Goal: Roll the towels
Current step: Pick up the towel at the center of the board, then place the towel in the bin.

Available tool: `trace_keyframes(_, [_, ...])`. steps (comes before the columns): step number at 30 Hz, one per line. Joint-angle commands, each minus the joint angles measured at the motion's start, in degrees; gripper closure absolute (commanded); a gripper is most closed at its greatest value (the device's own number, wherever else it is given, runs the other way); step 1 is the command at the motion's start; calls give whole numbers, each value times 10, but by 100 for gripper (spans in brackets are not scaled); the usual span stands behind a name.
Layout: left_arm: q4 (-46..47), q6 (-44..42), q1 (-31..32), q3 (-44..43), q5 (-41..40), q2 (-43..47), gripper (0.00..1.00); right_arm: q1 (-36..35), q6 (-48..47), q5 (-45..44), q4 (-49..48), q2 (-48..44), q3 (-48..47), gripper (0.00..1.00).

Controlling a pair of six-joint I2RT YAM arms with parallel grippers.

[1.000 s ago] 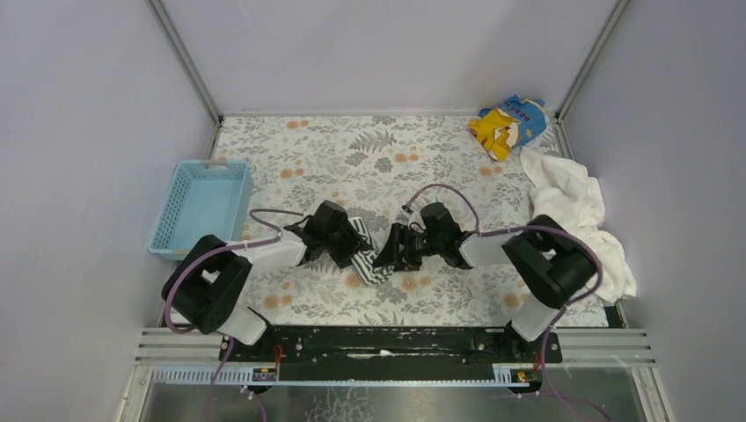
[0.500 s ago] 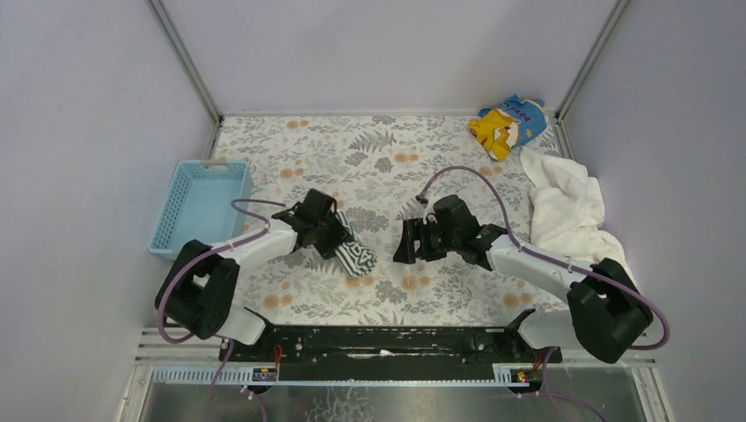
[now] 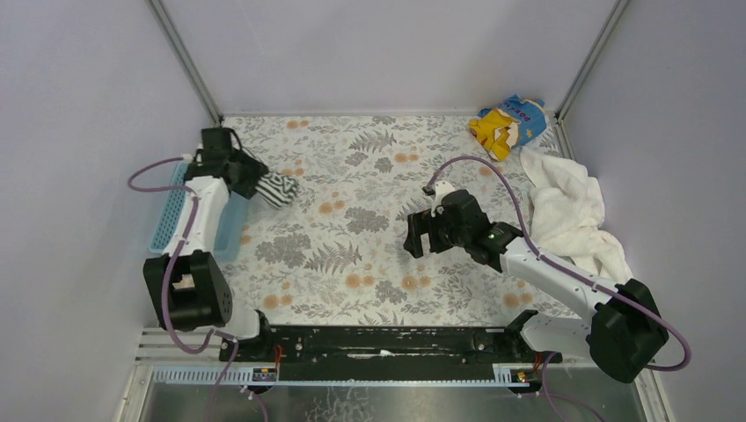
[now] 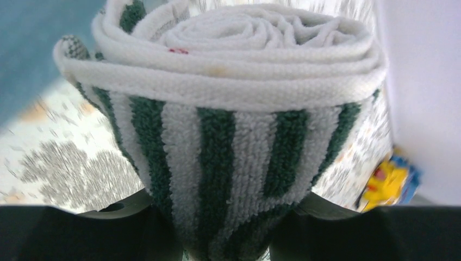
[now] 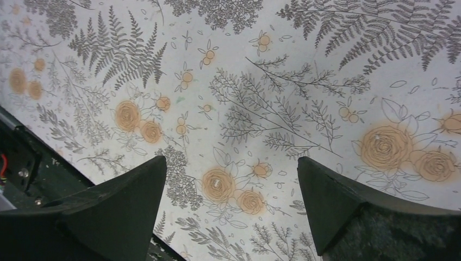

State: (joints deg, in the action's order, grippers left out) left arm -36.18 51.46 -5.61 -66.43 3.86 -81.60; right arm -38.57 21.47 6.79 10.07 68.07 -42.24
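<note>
My left gripper [image 3: 252, 181] clamps the rolled striped towel [image 3: 280, 189] just beside the blue basket [image 3: 167, 224]; my right gripper [image 3: 413, 237] hangs wide-jawed, well apart from that basket.

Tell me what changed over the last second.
The left pincer, shut on the rolled striped towel, carried it from mid-table leftward toward the blue basket. The right pincer let go of the towel, opened wide and backed off to the right. The white towel, the printed cloth and the basket stayed put.
</note>
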Motion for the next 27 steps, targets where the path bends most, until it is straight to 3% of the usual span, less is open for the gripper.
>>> trace_keyframes(1, [-46,-63,-101,-84,33,-55,62,-3,-44,-37,7,-10,-29,2])
trace_keyframes(8, [-53,-102,-212,-145,48,-150,62,-3,-54,-33,-1,-1,-25,1])
trace_keyframes(14, [-31,-118,-282,-135,36,-191,62,-3,-58,-14,-11,4,-20,0])
trace_keyframes(27, [-6,-128,-296,-139,23,-142,62,-3,-60,6,-22,11,-25,0])
